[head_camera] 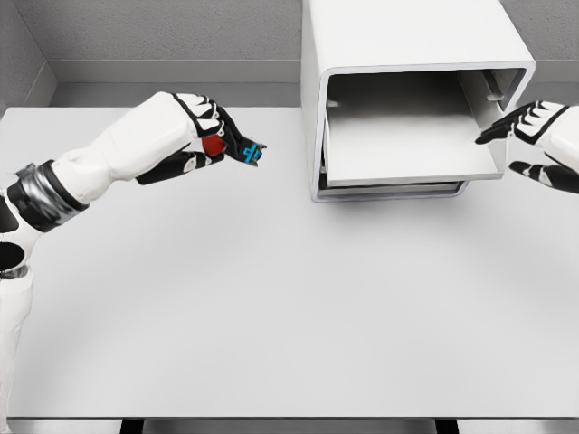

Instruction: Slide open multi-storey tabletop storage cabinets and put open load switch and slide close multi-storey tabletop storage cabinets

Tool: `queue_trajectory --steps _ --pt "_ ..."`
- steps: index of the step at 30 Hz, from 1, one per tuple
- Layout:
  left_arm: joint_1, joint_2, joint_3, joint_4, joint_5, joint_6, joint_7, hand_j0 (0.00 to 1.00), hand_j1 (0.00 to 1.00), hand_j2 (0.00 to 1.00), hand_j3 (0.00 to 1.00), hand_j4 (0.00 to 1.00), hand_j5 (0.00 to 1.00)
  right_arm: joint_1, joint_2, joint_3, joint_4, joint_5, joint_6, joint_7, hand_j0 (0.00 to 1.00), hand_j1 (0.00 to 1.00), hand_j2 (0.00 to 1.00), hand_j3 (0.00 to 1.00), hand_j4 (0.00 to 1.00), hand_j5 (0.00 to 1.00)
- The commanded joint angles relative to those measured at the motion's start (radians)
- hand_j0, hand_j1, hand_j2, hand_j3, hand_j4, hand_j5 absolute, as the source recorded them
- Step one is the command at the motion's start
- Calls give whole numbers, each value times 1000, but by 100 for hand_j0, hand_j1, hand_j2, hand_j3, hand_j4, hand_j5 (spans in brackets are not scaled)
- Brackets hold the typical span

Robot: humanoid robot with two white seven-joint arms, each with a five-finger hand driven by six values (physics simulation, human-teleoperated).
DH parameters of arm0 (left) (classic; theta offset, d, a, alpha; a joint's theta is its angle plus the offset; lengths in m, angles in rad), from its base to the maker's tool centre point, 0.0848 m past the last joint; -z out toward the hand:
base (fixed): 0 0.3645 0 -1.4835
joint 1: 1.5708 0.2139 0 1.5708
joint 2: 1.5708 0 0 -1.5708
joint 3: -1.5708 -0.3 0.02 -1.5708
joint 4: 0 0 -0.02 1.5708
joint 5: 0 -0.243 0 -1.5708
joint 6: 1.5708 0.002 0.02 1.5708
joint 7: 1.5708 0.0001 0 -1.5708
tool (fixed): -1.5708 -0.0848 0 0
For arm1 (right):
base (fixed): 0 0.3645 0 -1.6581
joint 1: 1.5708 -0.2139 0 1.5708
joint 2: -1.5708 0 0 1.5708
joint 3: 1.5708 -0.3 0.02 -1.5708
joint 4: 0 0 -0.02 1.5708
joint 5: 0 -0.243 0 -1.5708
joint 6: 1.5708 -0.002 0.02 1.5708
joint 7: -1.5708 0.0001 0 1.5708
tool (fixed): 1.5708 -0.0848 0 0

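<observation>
Currently drawer (412, 149) open; left hand (210, 137) grips load switch (237, 150), right hand (534, 136) spread, empty, beside cabinet (407, 41). Next: carry switch rightward, release inside drawer.

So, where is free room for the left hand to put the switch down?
The pulled-out drawer of the cabinet is bare inside. The table in front is bare too. The right hand crowds the drawer's right edge. The left hand holds the switch.

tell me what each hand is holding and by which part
The left hand grips the switch by its red end; the blue-marked end sticks out. The right hand holds nothing, fingers open beside the drawer.
</observation>
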Motion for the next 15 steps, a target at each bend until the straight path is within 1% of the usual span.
queue_trajectory --steps 1,3,4,8,11,15 --pt "0 -24 -8 -2 8 3 1 38 38 38 38 38 38 0 -5 -37 5 -11 1 2 66 66 66 66 66 66" --pt "-2 -48 -10 0 6 3 1 38 38 38 38 38 38 40 -3 -98 5 -11 1 3 65 65 65 65 65 65" --pt "-12 -50 -30 0 6 3 1 38 38 38 38 38 38 54 -2 -122 7 -11 1 3 65 65 65 65 65 65" --pt "-17 -90 -42 0 3 3 1 38 38 38 38 38 38 54 0 -129 41 -13 1 3 65 65 65 65 65 65" --pt "-23 -120 -51 0 -4 3 1 38 38 38 38 38 38 94 9 -186 51 -13 1 5 66 66 66 66 66 66" --pt "-34 -168 -80 0 -21 3 1 38 38 38 38 38 38 109 11 -211 56 -13 1 5 66 66 66 66 66 66"
